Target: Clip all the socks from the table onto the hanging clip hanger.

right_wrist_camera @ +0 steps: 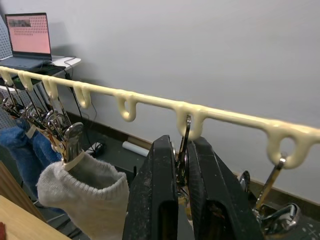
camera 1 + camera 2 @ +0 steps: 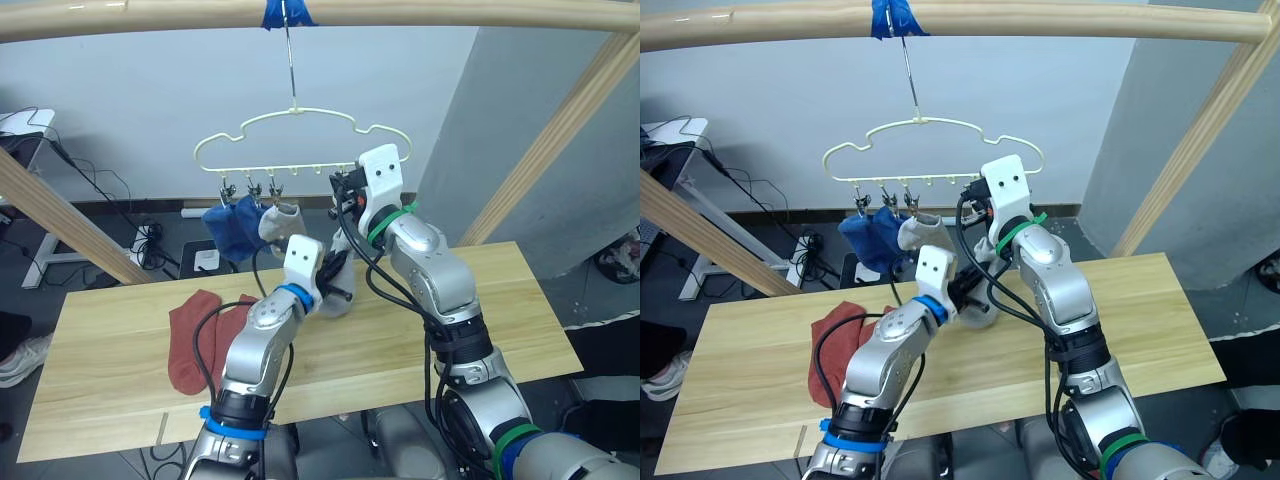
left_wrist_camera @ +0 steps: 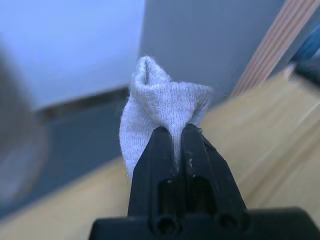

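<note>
R gripper (image 1: 181, 200) jaws pinched on a metal clip (image 1: 183, 150) of the clip hanger (image 2: 300, 112), likely to open it. L gripper (image 3: 175, 137) jaws clamped on grey sock (image 3: 160, 95), cuff above tips, below that clip for feeding.

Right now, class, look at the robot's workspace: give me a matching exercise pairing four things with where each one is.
Things:
1. blue socks
2. rust-red socks
3. left gripper
4. right gripper

Places:
A. lying on the table
B. pinching a loose grey sock
C. closed around a metal clip on the clip hanger
D. hanging from the hanger's left clips

Pairs: 1-D, 2-A, 3-B, 4-C
</note>
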### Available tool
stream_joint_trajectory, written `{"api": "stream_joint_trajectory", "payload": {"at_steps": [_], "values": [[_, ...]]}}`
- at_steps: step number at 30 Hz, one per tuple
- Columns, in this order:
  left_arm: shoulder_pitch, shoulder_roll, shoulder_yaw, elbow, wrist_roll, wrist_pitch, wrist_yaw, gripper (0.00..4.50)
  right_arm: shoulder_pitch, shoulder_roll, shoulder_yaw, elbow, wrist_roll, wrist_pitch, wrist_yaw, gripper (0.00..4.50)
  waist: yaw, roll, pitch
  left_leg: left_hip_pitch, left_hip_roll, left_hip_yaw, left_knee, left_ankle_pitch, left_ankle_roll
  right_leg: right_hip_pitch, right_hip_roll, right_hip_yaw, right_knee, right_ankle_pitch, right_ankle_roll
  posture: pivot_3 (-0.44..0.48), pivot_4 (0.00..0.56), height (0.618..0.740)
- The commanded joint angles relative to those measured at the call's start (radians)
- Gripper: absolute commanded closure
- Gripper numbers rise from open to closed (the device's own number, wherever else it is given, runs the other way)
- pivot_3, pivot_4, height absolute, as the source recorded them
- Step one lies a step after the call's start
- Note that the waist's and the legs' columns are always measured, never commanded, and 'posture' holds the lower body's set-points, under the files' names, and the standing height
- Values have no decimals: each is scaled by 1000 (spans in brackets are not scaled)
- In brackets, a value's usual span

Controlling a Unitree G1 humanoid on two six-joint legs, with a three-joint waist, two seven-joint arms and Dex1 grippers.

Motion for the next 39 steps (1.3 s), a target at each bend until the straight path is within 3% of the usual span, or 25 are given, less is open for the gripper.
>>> {"api": "stream_joint_trajectory", "payload": {"at_steps": [1,39], "values": [[-37,-8,12,-29,-31,9,-3,4481,-10,9,6,-70,31,3,15,4500,-6,0,0,0,0,0,-1,0,0,0,0,0,0,0,0,-223,252,740],[-103,-55,66,-93,-120,-5,53,4481,15,-24,51,-80,29,15,21,4500,-7,0,0,-2,0,0,-4,0,0,0,1,0,-9,1,0,-224,250,740]]}}
